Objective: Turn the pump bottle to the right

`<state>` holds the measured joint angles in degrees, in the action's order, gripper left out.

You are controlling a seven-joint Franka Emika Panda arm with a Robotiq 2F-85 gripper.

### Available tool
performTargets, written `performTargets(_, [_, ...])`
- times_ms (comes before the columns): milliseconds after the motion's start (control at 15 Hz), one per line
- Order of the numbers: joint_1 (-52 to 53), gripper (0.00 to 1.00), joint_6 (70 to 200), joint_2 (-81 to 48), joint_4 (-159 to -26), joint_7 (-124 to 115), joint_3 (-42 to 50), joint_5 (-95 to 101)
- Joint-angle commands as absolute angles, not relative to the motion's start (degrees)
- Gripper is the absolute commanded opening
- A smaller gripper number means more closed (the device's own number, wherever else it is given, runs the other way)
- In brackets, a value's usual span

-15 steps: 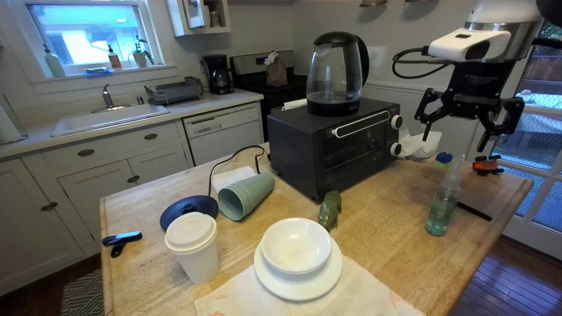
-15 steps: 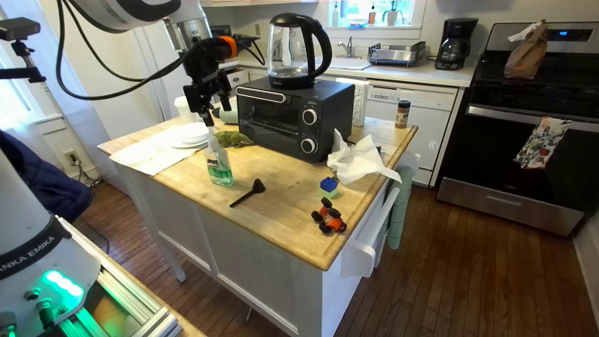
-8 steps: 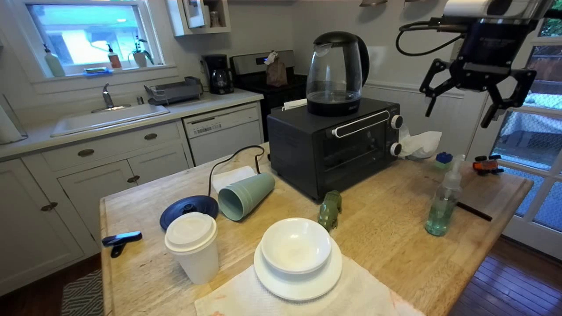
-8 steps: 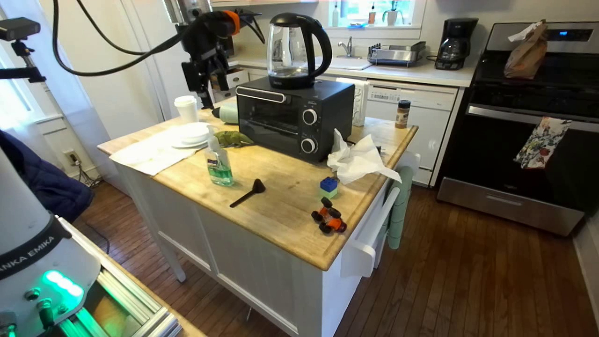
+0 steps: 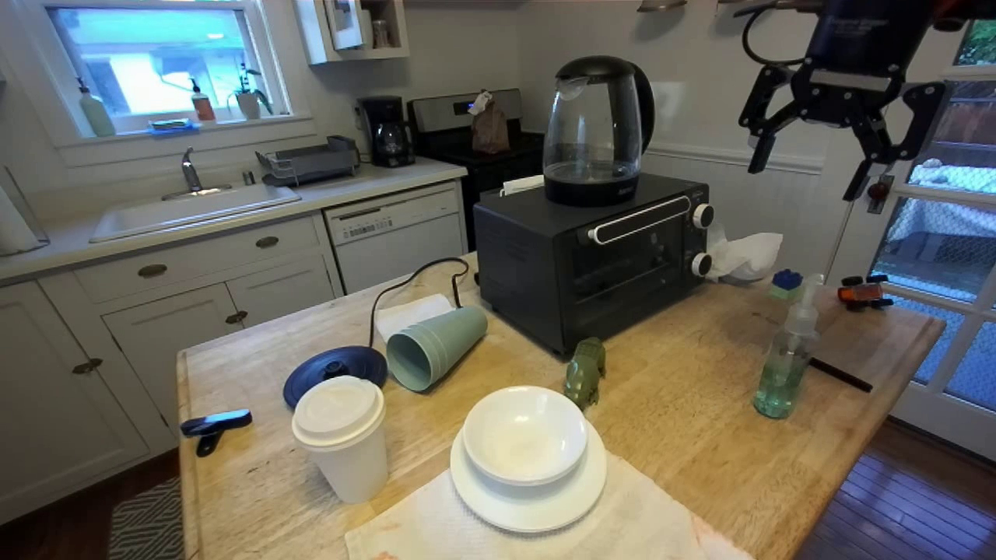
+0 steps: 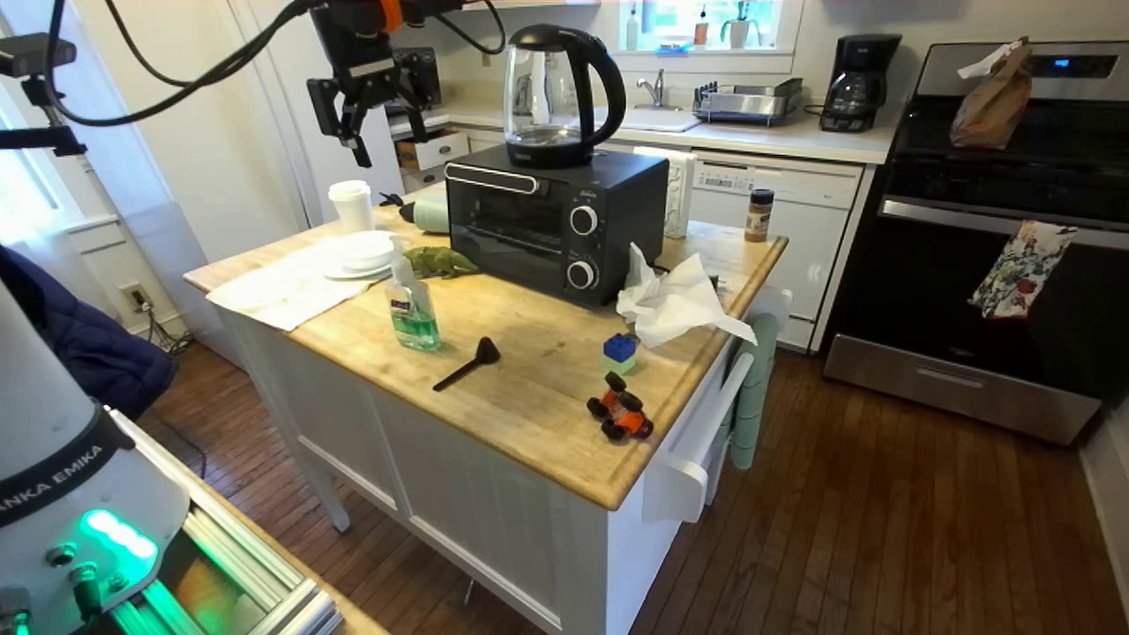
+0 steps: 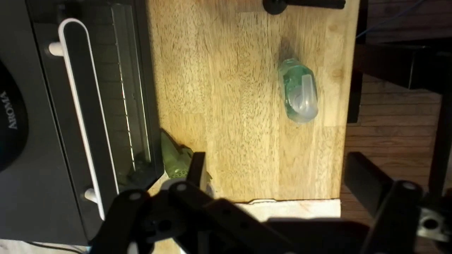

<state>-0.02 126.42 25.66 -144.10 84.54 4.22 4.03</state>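
Observation:
The pump bottle [image 5: 784, 369] is translucent pale green with a clear pump top. It stands upright on the wooden table in both exterior views; its labelled face shows in an exterior view [image 6: 413, 309]. In the wrist view the bottle [image 7: 290, 76] is seen from above, its nozzle pointing to the picture's top, toward the black brush. My gripper [image 5: 806, 175] is open and empty, high above the table and apart from the bottle. It also shows in an exterior view [image 6: 391, 147]. In the wrist view the spread fingers [image 7: 279, 167] lie below the bottle in the picture, with nothing between them.
A black toaster oven [image 5: 529, 264] carries a tall glass kettle [image 5: 593, 132]. A green toy animal [image 5: 585, 373] lies before it. A black brush [image 6: 467, 363] lies beside the bottle. A white bowl [image 5: 525, 435] on a plate sits on a cloth. The table edge [image 7: 348, 106] is close to the bottle.
My gripper has risen away from the bottle and tilted a little, with its fingers staying spread. The bottle and the other things on the table have not moved.

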Motion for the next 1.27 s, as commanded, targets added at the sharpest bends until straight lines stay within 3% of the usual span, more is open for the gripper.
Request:
performTargets(0, [-0.8, 1.00, 122.7, 26.9, -142.5, 71.0, 2.0, 6.0])
performTargets(533, [-0.1, 1.00, 113.7, 26.5, -140.2, 48.0, 2.0, 8.3])
performTargets(1200, [1.6, 1.00, 113.9, 26.4, -140.6, 46.9, 3.6, 7.5])
